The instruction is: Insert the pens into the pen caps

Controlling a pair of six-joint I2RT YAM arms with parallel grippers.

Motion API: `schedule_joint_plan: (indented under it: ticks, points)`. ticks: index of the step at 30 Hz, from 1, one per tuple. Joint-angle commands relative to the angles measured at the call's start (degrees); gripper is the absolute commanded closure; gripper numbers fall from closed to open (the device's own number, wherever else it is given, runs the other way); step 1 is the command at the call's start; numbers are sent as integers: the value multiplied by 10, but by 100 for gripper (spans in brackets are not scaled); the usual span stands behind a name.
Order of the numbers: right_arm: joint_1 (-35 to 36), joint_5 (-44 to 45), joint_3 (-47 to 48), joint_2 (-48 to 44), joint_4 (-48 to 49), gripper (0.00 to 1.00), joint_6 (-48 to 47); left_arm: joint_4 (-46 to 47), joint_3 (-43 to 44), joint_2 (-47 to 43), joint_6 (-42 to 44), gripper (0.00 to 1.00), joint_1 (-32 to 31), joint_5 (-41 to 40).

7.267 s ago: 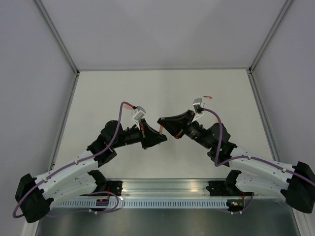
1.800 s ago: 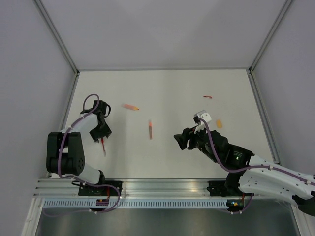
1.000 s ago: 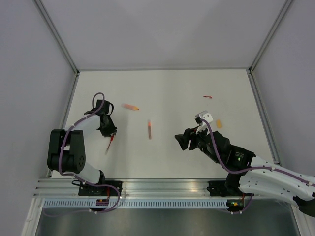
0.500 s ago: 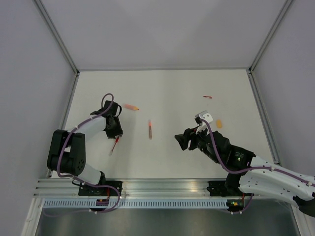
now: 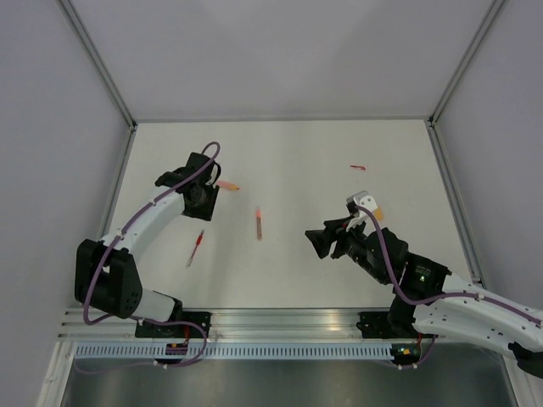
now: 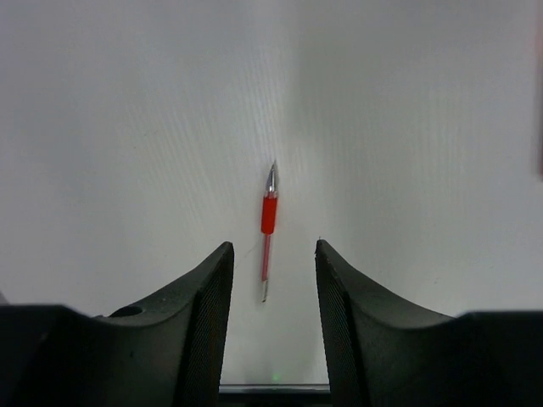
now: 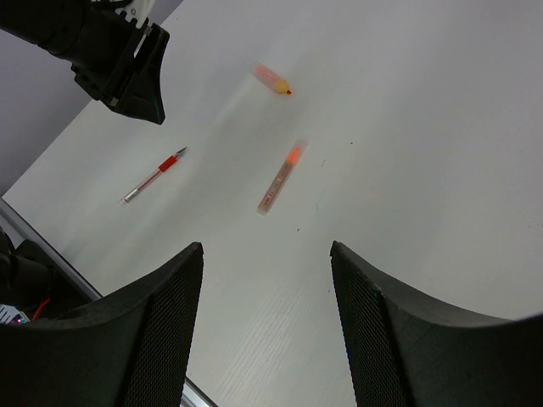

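Note:
A red pen [image 5: 197,246] [image 6: 268,229] [image 7: 154,176] lies loose on the white table. My left gripper [image 5: 204,206] [image 6: 273,246] hovers above and behind it, open, with nothing between its fingers [image 6: 199,305]. An orange-pink pen [image 5: 258,222] [image 7: 282,178] lies mid-table. A short orange tube with a red end [image 5: 227,184] [image 7: 273,79], apparently a pen, rests just right of the left gripper. My right gripper [image 5: 316,242] [image 7: 265,248] stands open and empty, right of the orange-pink pen. A small red cap [image 5: 358,167] lies far right.
A bit of an orange stub [image 5: 377,212] peeks out beside the right wrist's white camera. Aluminium posts and grey walls close in the table [image 5: 297,153] on three sides, and a metal rail [image 5: 280,322] runs along the near edge.
The left gripper let go of the red pen, which now lies on the table. It then moved up and right towards the orange tube, its jaws widening. The right arm moved away and down.

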Motion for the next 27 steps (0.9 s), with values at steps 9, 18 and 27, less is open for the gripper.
schedule_joint_plan:
  ticks: [9,18,27]
  points:
    - [-1,-10,-2,-24,2,32,-6,38,-86,0,125,53,14,1]
    - [-1,-12,-5,-38,2,32,-6,59,-101,83,137,61,14,27]
    - [-2,-15,-1,-31,0,32,-6,75,-117,116,154,63,14,5]
